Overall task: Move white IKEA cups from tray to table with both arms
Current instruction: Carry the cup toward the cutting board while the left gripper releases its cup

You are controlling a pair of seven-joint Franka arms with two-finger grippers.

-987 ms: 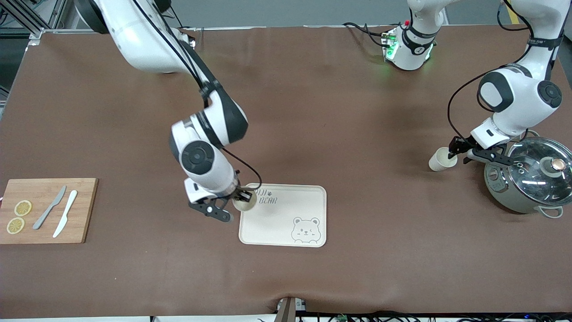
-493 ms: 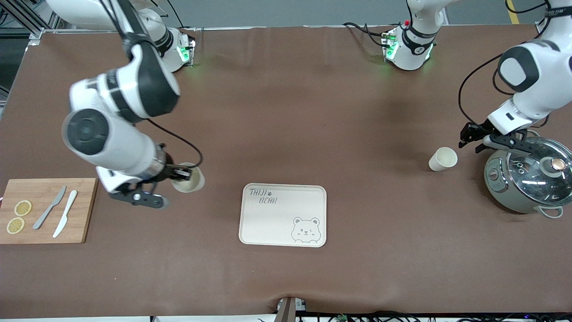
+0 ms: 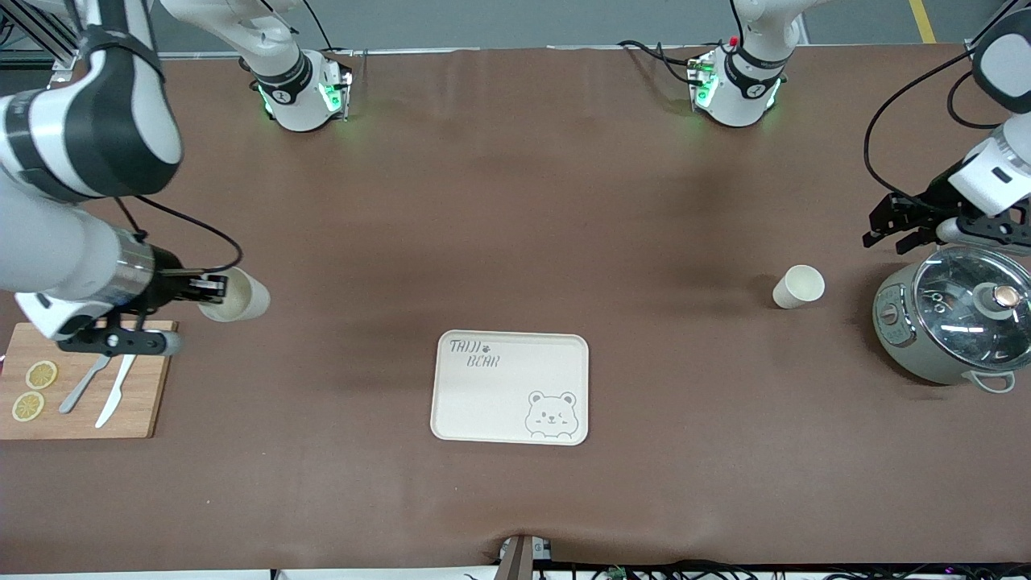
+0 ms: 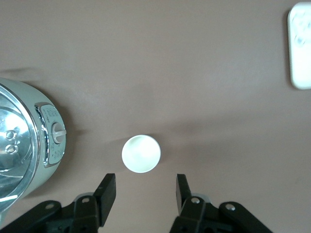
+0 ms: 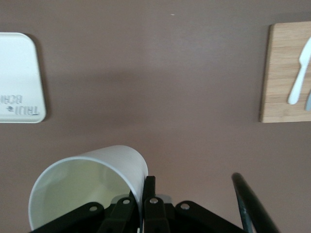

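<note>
Brown matting covers the whole desk (image 3: 515,201) you are working over, with both arm bases standing along its edge farthest from the front camera.

Your right end effector (image 3: 211,290) is clenched on the rim wall of one small cream-white handleless cup (image 3: 236,296), carrying it tilted in the air over bare desk just beside the bamboo cutting board (image 3: 149,387). In the right wrist view you see that cup (image 5: 87,187) with its open mouth facing the camera and one finger (image 5: 148,194) pressed on the outside of its wall.

Your left end effector (image 3: 896,225) is released, its fingers spread with nothing between them, and it hangs in the air over desk beside the grey-green pot with a glass lid (image 3: 954,322). The second cream-white cup (image 3: 798,287) stands upright on the desk, apart from that end effector, between the pot and the cream rectangular tray with a bear drawing (image 3: 511,387) and farther from the front camera than the tray. From the left wrist view you look straight down into that cup (image 4: 141,153), with the spread fingers (image 4: 108,188) clear of it.

On the cutting board lie two lemon slices (image 3: 34,390), a grey knife (image 3: 87,377) and a white knife (image 3: 117,384), side by side.
</note>
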